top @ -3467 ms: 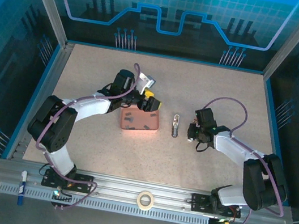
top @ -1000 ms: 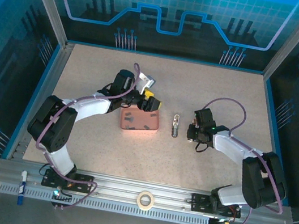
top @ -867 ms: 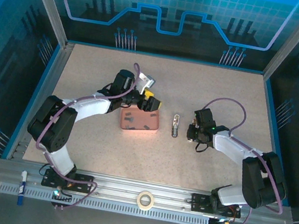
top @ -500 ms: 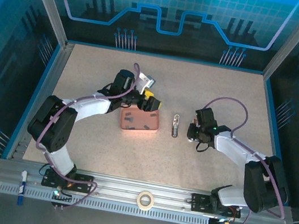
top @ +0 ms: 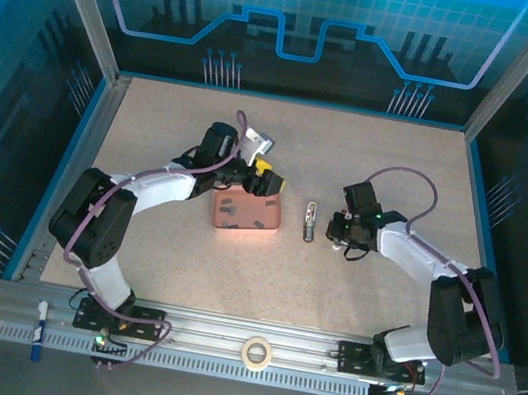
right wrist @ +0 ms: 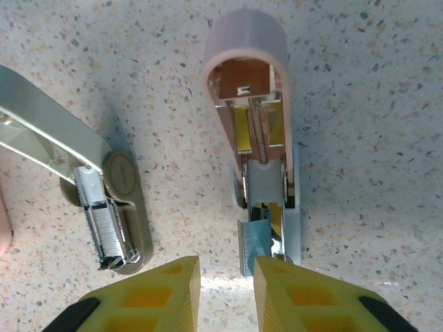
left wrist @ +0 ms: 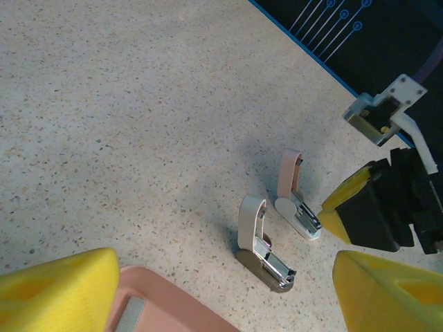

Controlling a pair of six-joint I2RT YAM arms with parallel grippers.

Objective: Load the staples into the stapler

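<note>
- A strip of staples (right wrist: 253,243), dark grey and ribbed, lies lengthwise in the open channel of the pink stapler (right wrist: 246,38). Its near end pokes out past the channel mouth.
- That end lies right at the fingertips of the right claw (right wrist: 227,273), at the inner edge of one yellow finger (right wrist: 304,294) and partly over the slit between the two.
- The right claw's fingers are drawn nearly together, with a narrow strip of table showing between them. I cannot tell whether they nip the end of the staples or only stand against it.
- The pink stapler lies flat on the speckled table (right wrist: 360,104). Its lid is swung back, with the spring and pusher bare above the staples.
- Just beside it and apart from it lies an olive stapler (right wrist: 122,177), also opened, its pale arm angled away and a ribbed metal strip in its channel.
- From above, both staplers lie between the two arms, with the right claw touching or nearly touching the pink one.
- Further left stands a pink tray (top: 265,226). There are dark bits inside it, too small to make out.
- The left claw (top: 265,181) hangs over the tray's far edge, its yellow fingers spread wide and pinching nothing.
</note>
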